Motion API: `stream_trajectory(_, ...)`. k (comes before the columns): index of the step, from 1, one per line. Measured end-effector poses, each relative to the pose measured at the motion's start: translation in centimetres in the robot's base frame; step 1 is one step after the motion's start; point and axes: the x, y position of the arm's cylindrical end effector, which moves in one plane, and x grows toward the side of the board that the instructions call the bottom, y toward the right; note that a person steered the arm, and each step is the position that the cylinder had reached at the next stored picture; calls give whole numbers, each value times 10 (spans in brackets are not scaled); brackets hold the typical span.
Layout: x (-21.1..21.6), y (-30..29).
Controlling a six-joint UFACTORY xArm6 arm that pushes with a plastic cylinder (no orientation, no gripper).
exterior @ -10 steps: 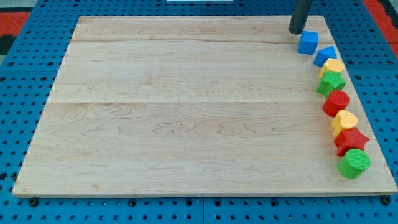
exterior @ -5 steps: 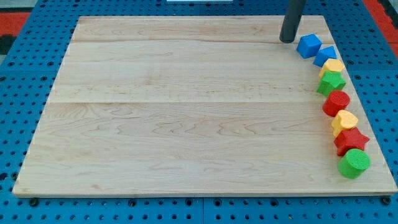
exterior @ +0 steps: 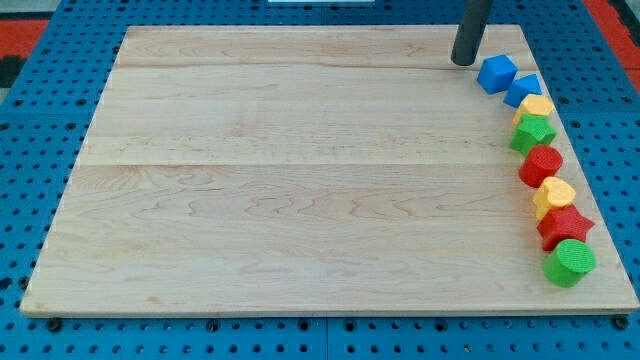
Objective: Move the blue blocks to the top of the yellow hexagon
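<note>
Gripperless, my tip [exterior: 463, 63] sits just left of the blue cube [exterior: 497, 73]; I'd nudge gently toward the yellow hexagon [exterior: 537, 106].

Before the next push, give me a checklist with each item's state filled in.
1. My tip in view and on the board: ok.
2. Tip apart from the blue cube, on its left in the view: ok.
3. Second blue block against the yellow hexagon: ok.
4. Both blues above that hexagon in the view: ok.
5. Cube touching the second blue block: cannot tell.
</note>
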Motion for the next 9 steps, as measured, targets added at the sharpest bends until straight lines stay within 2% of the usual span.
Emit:
stream_trajectory(2,28,6)
stream_trajectory(7,19,42)
stream_trajectory(9,32,42)
